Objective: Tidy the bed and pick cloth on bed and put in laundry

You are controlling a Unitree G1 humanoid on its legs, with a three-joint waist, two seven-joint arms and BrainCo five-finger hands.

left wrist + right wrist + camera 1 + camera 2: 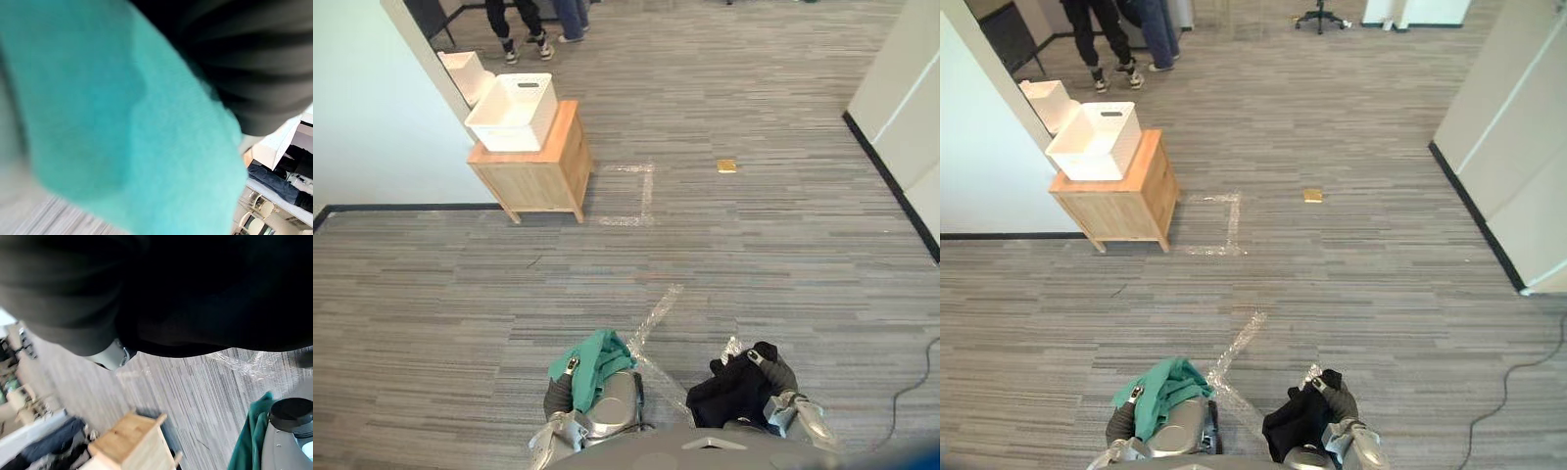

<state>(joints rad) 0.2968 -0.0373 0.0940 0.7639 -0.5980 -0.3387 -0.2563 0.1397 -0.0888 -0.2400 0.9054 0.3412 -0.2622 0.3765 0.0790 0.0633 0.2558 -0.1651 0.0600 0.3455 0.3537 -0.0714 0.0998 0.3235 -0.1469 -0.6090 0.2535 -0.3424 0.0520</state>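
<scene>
Head views, looking down on grey carpet [754, 264]. Near edge, left: left hand [570, 368] with teal cloth [599, 354] draped over and bunched round it. Near edge, right: right hand [770, 370] with black cloth [729, 394] bunched against its inner side. Both hands closed, each cloth clasped (wrist views pressed up against teal and black fabric alike). Both cloths carried clear of the floor, apart from each other.

Far left: white laundry basket [509, 132], open top upward, standing on a wooden cabinet [533, 178] beside a pale wall. Taped square outline [644, 194] on the carpet just right of the cabinet; diagonal tape strip [656, 313] between it and the hands. Small tan object [726, 166] farther right. Legs of two people [521, 27] beyond the basket.

Governing relation: basket ahead and to the robot's left of both hands, well apart from them, raised on the cabinet top. Left hand the nearer; right hand obliged to cross leftward. Judged stage: cloths collected, deposit not yet done. Likely requirement: approach first, then lift over the rim and release from above
</scene>
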